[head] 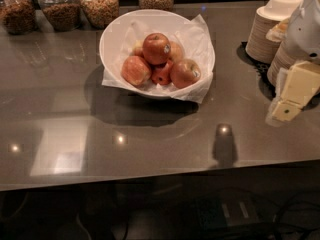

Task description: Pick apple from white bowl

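The wide white bowl point(116, 39), lined with crumpled white paper, stands on the dark glossy counter at the upper middle. It holds several red apples: one on top point(156, 48), one at the left point(135, 70), one at the right point(185, 72) and a smaller one between them point(161, 75). My gripper point(291, 96), cream-coloured on a white arm, hangs at the right edge of the view. It is well to the right of the bowl, high above the counter, and holds nothing that I can see.
Stacks of tan paper bowls point(267, 29) stand at the back right, right behind the arm. Several glass jars of nuts and grains point(99, 4) line the back edge. The counter's front edge point(150, 181) runs across the lower part of the view.
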Available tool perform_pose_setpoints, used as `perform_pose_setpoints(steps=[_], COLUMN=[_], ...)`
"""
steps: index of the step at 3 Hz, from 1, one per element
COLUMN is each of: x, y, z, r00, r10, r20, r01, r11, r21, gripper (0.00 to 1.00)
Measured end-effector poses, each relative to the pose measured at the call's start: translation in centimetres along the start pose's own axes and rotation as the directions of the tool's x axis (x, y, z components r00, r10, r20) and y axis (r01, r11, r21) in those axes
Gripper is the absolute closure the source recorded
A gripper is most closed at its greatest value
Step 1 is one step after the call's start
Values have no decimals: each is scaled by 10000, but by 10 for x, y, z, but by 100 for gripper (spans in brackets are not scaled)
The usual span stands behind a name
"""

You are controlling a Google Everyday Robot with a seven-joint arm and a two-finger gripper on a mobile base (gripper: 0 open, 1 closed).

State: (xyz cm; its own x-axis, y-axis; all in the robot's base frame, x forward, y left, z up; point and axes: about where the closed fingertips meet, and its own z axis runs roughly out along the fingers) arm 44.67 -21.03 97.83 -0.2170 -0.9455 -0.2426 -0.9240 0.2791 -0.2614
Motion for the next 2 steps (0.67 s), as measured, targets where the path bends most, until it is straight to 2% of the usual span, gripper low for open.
perform_pose_setpoints(steps=[1,2], x=[-24,-55], y=[-19,-45], z=[10,22], r00=[9965,9821], r10=[146,438], r20=[827,1832], r01=[-164,-510], r11=[9997,9981], r21=[200,349], gripper=[0,0])
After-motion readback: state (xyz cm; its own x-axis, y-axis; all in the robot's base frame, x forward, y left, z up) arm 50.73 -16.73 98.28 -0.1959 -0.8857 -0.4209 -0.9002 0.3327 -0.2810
